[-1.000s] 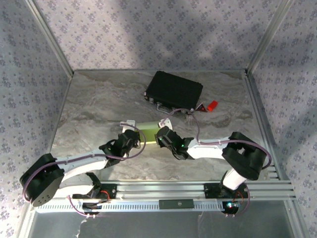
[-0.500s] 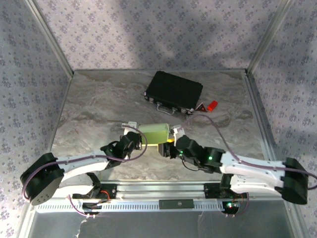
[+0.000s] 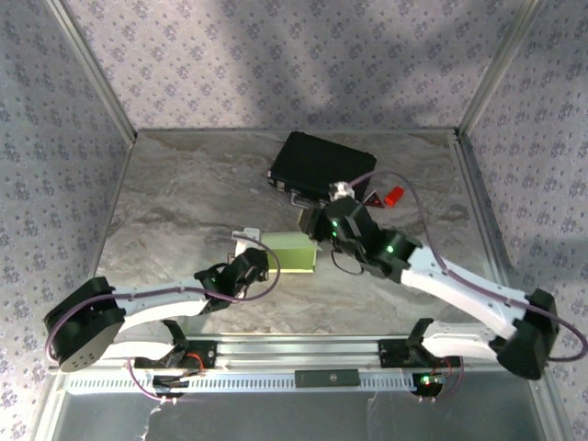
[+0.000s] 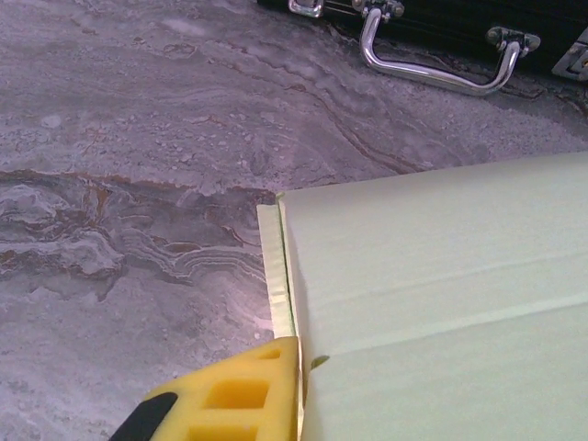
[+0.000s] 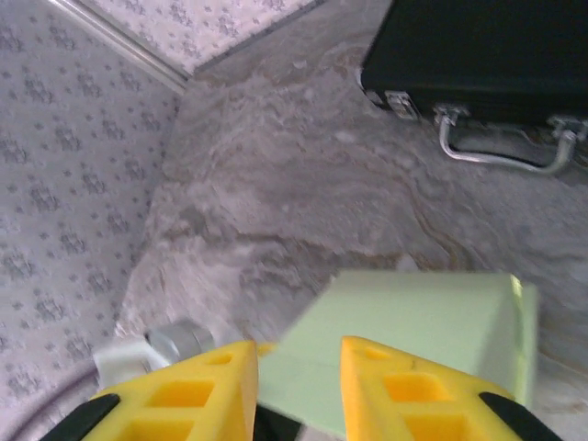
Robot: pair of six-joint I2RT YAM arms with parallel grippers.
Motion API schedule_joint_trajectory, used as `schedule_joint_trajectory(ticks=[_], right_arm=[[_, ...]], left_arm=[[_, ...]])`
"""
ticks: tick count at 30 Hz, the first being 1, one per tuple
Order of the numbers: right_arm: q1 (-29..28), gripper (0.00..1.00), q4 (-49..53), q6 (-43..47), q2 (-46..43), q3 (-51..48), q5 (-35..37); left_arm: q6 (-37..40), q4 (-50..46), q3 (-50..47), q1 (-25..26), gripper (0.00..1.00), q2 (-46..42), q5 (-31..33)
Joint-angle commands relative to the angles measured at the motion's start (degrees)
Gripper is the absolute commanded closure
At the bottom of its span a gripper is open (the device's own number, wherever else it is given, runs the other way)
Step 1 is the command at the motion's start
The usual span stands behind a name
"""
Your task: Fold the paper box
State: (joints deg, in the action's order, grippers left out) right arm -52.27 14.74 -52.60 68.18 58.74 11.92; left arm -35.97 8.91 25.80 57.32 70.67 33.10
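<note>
Near the middle of the marble table (image 3: pixel 184 193), the paper box (image 3: pixel 292 250) lies as a low, pale green rectangle with its lid panel facing up, sitting about where it was half a second ago. At its left end the left gripper (image 3: pixel 250 266) has stayed put. The left wrist view shows one yellow finger (image 4: pixel 239 400) pressed against the box's left wall and the other hidden behind the card, so the jaws look pinched on that wall.

The right gripper (image 3: pixel 323 228) has moved most. A second ago it was at the box's right end and half a second ago at its near side. It now hangs over the far right corner with the arm stretched forward. Its yellow fingers stand apart with a clear gap and nothing clamped in it; I cannot tell whether they touch the card. Beyond it sits a black case (image 3: pixel 323 165) with a chrome handle (image 4: pixel 432 78), and a small red object (image 3: pixel 395 195) lies beside it.
</note>
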Motion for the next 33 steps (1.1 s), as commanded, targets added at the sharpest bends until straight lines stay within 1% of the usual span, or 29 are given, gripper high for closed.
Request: schedule_joint_trajectory(ticks=[1, 3, 6, 9, 12, 15, 19, 21, 23, 25, 26, 27, 29, 30, 31, 33], right_arm=[[0.8, 0.73, 3.2, -3.5, 6.2, 3.5, -3.5], [1.1, 0.75, -1.1, -5.5, 8.8, 1.2, -6.2], [1.6, 0.76, -6.3, -6.1, 10.5, -2.5, -8.7], [1.4, 0.77, -6.7, -6.0, 11.3, -3.6, -8.7], [2.4, 0.77, -6.3, -5.7, 11.5, -4.6, -9.0], [3.8, 0.78, -6.7, -5.1, 10.6, -5.3, -9.6], [4.1, 0.78, -6.4, -5.3, 10.7, -5.0, -10.2], [4.0, 0.78, -6.4, -4.7, 10.7, -4.5, -10.0], [4.3, 0.77, -5.0, -3.3, 10.6, -3.2, -9.4], [4.9, 0.75, -1.8, 0.0, 10.2, -1.0, -8.7], [5.3, 0.72, 0.5, 2.4, 9.5, 0.5, -7.1], [5.8, 0.65, 2.3, 5.2, 8.1, 1.7, -5.5], [7.3, 0.49, 2.7, 15.4, 5.5, 2.5, -5.3], [8.6, 0.47, 3.8, 21.9, 4.8, 3.1, -6.3], [9.6, 0.46, 5.5, 26.6, 4.4, 3.6, -6.8], [11.1, 0.46, 8.6, 35.4, 3.5, 2.9, -6.8]], left_arm=[[-3.2, -2.6, 2.0, 1.1, 0.78, 1.1, 2.8], [-4.2, -2.8, 2.4, 1.9, 0.75, 1.8, 3.1], [-6.0, -4.9, 3.6, 3.5, 0.71, 2.7, 4.6], [-8.6, -7.3, 4.1, 4.6, 0.65, 2.4, 5.7], [-9.2, -7.2, 3.1, 6.4, 0.64, 0.4, 7.0], [-9.8, -6.8, 2.0, 6.4, 0.65, -1.1, 7.7], [-10.0, -4.8, 1.2, 6.4, 0.66, -3.3, 6.3], [-10.9, -7.8, 2.4, 6.6, 0.62, -6.5, 4.7], [-13.7, -17.5, 5.6, 6.6, 0.58, -10.3, 5.3], [-12.7, -24.1, 8.2, 6.5, 0.53, -14.0, 5.8], [-12.4, -27.7, 9.5, 5.9, 0.50, -15.3, 5.5], [-11.7, -31.0, 10.7, 4.8, 0.50, -16.5, 4.2], [-9.3, -34.7, 12.0, 3.6, 0.48, -17.8, 3.0], [-8.0, -36.2, 12.6, 3.0, 0.44, -18.3, 1.9], [-6.0, -36.8, 12.9, 1.9, 0.42, -18.6, 0.2], [-2.2, -37.8, 14.4, -1.4, 0.40, -17.9, -6.6]])
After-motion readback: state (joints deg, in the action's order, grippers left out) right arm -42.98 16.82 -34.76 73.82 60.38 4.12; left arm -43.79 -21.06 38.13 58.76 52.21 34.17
